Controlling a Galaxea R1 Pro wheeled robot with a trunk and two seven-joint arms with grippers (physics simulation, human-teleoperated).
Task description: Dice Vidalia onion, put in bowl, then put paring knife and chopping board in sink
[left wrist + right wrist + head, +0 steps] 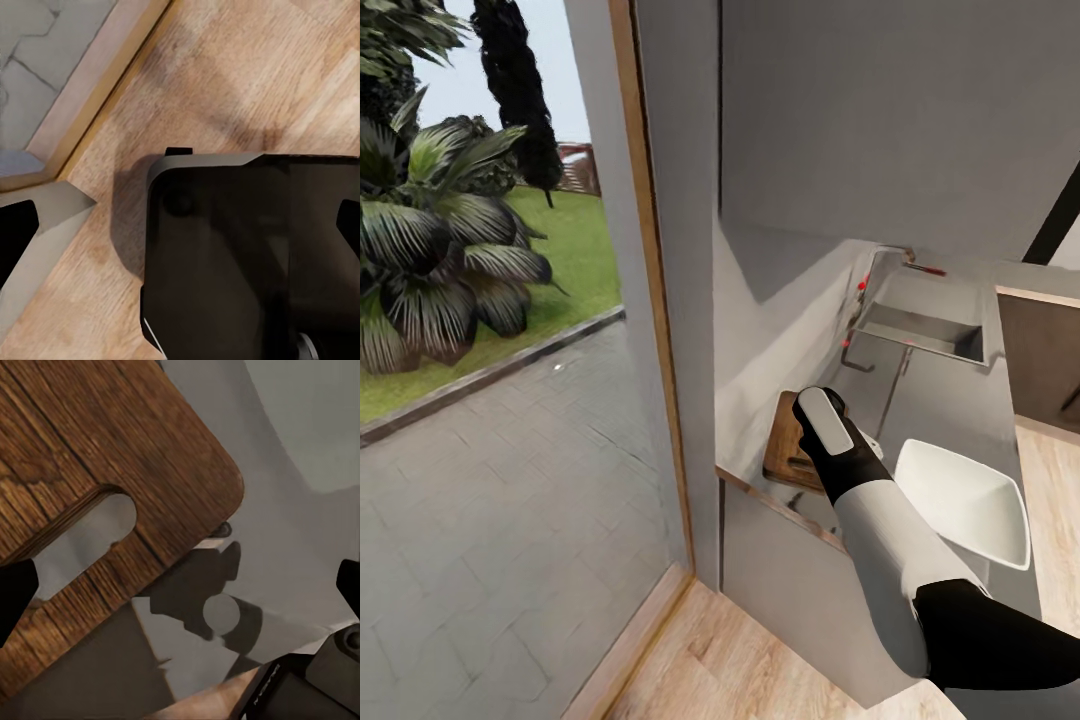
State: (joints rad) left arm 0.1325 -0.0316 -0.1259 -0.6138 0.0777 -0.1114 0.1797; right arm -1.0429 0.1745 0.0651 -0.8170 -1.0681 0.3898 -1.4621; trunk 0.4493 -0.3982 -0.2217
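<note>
Countertop: right hand covers chopping board.

Chopping board: you see it on the countertop, near end, against the wall.
Bowl: right of the board.
Sink: behind both.
</note>
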